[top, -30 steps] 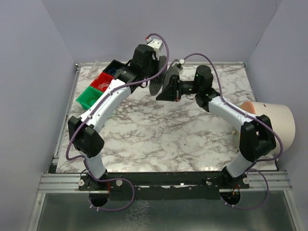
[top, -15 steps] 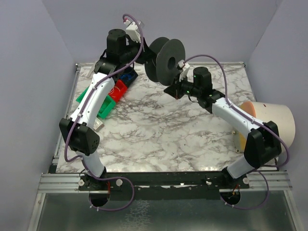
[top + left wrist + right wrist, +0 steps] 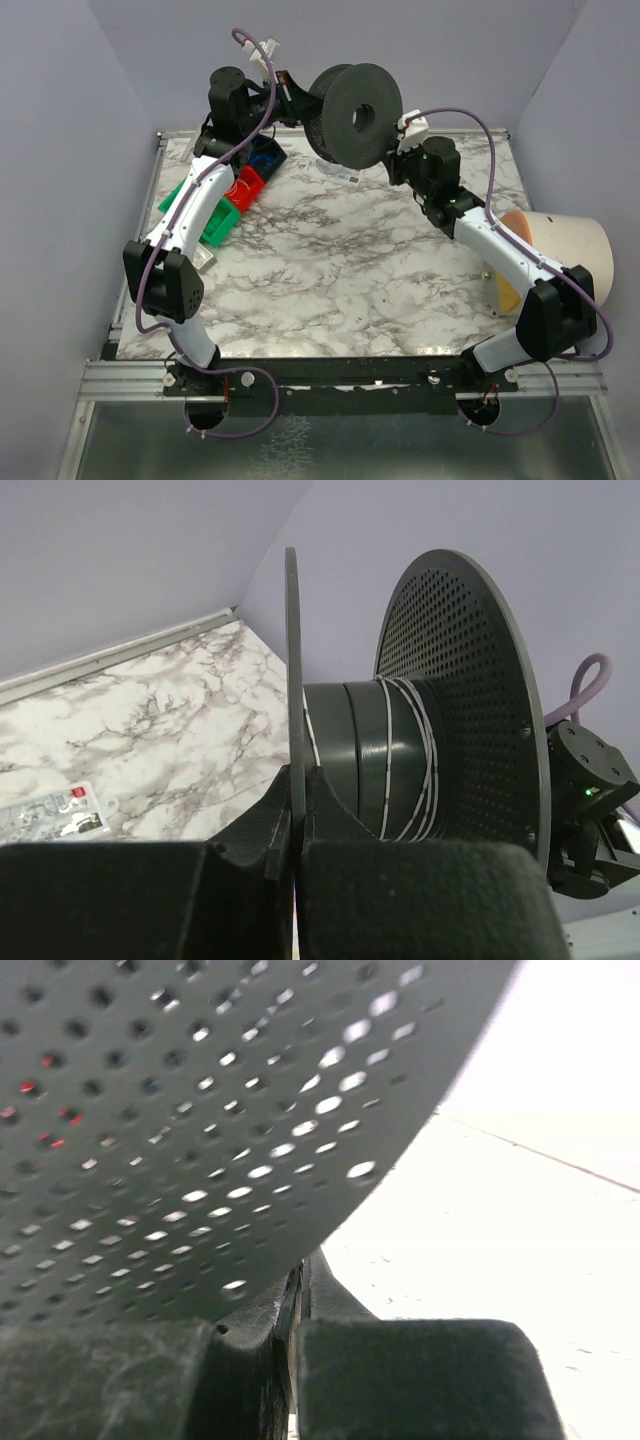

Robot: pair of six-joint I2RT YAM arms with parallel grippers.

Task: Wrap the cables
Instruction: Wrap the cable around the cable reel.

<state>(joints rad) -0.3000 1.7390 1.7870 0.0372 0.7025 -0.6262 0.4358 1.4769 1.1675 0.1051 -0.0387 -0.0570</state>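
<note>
Seeing left gripper (image 3: 297,815) clamped on a spool (image 3: 343,137) flange and right gripper shut beside it, few cables (image 3: 388,750) turns wound; I reckon most remains.

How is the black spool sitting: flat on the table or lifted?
The spool is lifted, on edge: left end effector pinches a flange, right end effector is shut beside it.

Spool (image 3: 340,128): black, two perforated round flanges, centre hole; held raised on edge at upper centre of frame. Cables (image 3: 388,742): thin turns wound sparsely around hub.
</note>
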